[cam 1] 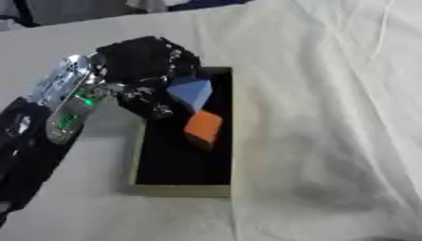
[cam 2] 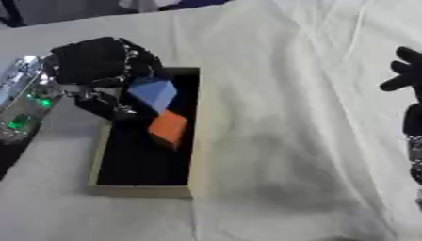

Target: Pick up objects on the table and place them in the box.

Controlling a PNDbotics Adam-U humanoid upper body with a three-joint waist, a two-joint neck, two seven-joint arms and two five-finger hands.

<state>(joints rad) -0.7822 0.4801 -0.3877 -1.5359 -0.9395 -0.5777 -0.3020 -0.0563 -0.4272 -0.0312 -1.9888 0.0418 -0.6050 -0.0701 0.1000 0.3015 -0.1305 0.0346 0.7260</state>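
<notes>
My left hand hangs over the far left corner of the box, fingers curled down around a blue block. I cannot see every contact, but it looks like I am gripping that block by its left side, with most of it already past the rim and over the dark floor of the box. Just below it an orange block lies tilted inside, its upper corner close to or touching the blue one.

The risk here is the release. If I let go at this height, I judge the blue block could land on the orange one and roll, or knock it askew. My fingers also sit close to the left wall, so pulling back carelessly could catch the rim and drag the box across the white cloth on the table.

Far to the right, my right hand shows at the edge, fingers relaxed and holding nothing, well apart from the box.
</notes>
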